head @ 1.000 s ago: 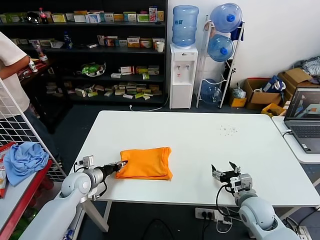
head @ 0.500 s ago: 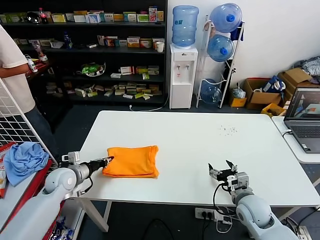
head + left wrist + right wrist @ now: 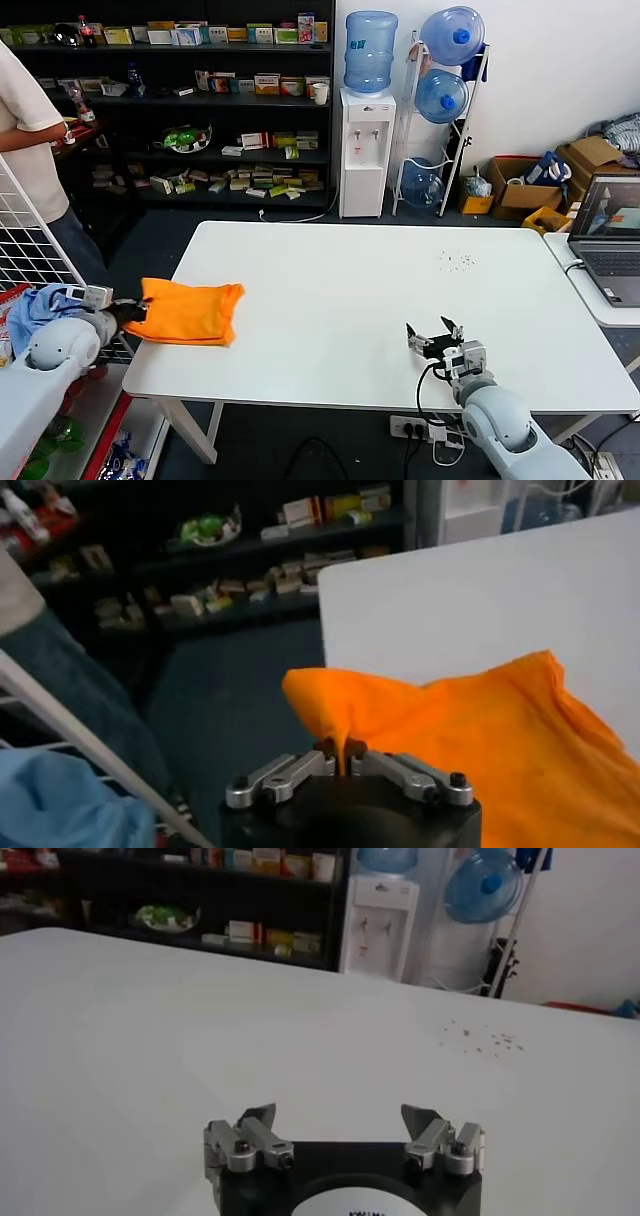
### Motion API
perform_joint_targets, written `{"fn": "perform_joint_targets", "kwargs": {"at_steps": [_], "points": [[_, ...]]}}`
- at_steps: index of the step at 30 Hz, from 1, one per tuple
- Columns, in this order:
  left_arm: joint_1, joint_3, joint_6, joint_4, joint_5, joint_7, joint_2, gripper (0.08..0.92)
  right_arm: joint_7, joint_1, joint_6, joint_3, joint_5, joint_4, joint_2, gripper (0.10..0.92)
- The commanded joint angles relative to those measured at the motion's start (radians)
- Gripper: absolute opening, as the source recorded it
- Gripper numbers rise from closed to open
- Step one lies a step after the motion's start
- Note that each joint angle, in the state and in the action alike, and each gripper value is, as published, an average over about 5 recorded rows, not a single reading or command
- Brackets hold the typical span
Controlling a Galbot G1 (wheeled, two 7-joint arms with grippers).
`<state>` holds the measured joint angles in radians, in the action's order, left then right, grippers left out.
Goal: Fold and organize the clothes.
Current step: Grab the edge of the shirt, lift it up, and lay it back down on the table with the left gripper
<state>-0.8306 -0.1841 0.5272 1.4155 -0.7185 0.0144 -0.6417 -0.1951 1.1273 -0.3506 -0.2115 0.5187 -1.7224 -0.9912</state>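
No wording, brand, number or sign can be made out anywhere in these views. The boxes [image 3: 265, 84] on the dark shelves at the upper left of the head view carry printing far too small to read (the same holds for the water dispenser [image 3: 366, 150] at upper centre and the laptop screen [image 3: 612, 208] at the right edge). At the bottom edge of the right wrist view, a white disc [image 3: 347, 1205] on the right end effector [image 3: 344, 1131] bears the tops of a few dark letters, cut off and unreadable.
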Motion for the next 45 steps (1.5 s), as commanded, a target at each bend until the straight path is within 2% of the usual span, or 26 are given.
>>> {"fn": "perform_joint_targets", "kwargs": {"at_steps": [1, 9, 13, 19, 24, 37, 41, 45], "points": [[0.075, 0.046, -0.104, -0.095, 0.362, -0.017, 0.157, 0.132, 0.003, -0.011, 0.007, 0.009, -0.009, 0.007, -0.001, 0.823], [0.166, 0.106, -0.145, -0.129, 0.455, -0.037, 0.216, 0.132, 0.001, -0.015, 0.009, 0.012, -0.008, 0.003, -0.008, 0.823], [0.188, 0.137, -0.142, -0.096, 0.449, -0.031, 0.21, 0.132, -0.001, -0.013, 0.007, 0.012, -0.01, -0.004, -0.015, 0.823], [0.105, 0.13, -0.088, 0.051, 0.373, 0.006, 0.114, 0.132, -0.002, 0.004, 0.01, 0.005, -0.02, -0.002, -0.031, 0.823], [0.074, 0.142, -0.056, 0.115, 0.327, 0.043, 0.031, 0.132, -0.002, 0.029, 0.012, -0.008, -0.028, -0.006, -0.031, 0.823], [0.068, 0.247, 0.029, 0.338, 0.056, 0.181, -0.046, 0.132, -0.001, 0.035, 0.014, -0.033, -0.025, 0.009, -0.024, 0.823], [0.052, 0.28, 0.047, 0.347, 0.009, 0.239, -0.129, 0.132, -0.002, 0.043, 0.013, -0.046, -0.023, 0.01, -0.011, 0.823], [0.04, 0.307, 0.054, 0.332, -0.026, 0.301, -0.246, 0.132, 0.002, 0.067, 0.02, -0.068, -0.023, 0.002, 0.005, 0.823]]}}
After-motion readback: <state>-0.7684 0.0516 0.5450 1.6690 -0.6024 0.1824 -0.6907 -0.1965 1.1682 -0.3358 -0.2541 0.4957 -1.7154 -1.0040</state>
